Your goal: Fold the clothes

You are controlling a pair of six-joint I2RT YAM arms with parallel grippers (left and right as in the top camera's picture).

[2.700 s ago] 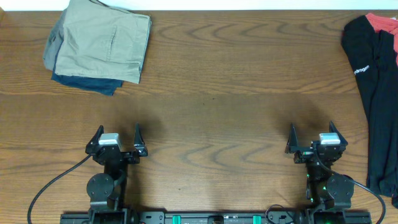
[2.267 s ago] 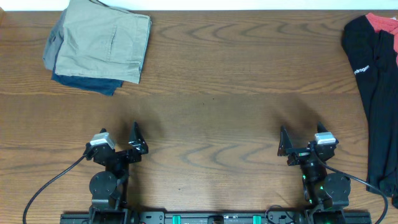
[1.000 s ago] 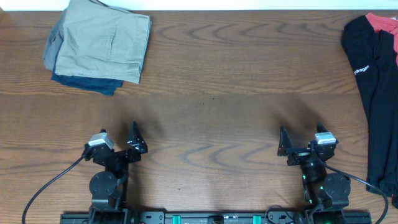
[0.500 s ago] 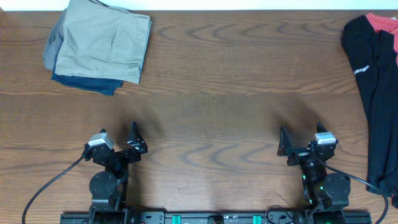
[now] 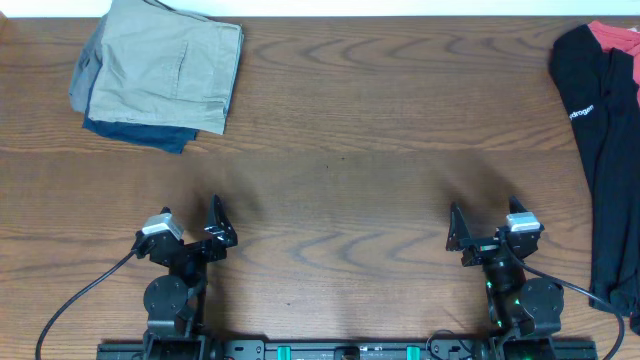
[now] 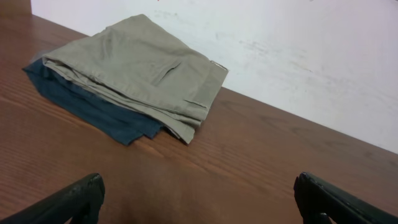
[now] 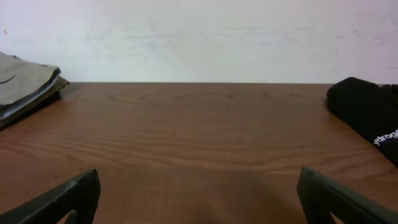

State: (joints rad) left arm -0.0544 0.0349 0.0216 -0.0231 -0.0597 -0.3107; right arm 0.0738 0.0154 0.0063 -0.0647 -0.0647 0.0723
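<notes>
The wooden table point(image 5: 340, 150) shows a wide stretch of bare wood in the middle, from the near edge up to the far edge by the white wall. At the far left corner lies a stack of folded khaki trousers point(image 5: 165, 65) on a dark blue garment point(image 5: 135, 132).

Both arms sit low at the near edge, folded back over their bases. The left gripper point(image 5: 190, 215) is turned toward the far left stack, and its fingers stand wide apart with nothing between them. The right gripper point(image 5: 483, 215) faces the far edge, with its fingers also wide apart and holding nothing.

The black T-shirt point(image 5: 600, 150) lies unfolded along the right edge of the table, its white lettering point(image 5: 580, 113) facing up, with a red garment point(image 5: 615, 35) at its far end. It is to the right of the right gripper, apart from the fingers, and well apart from the left gripper.
</notes>
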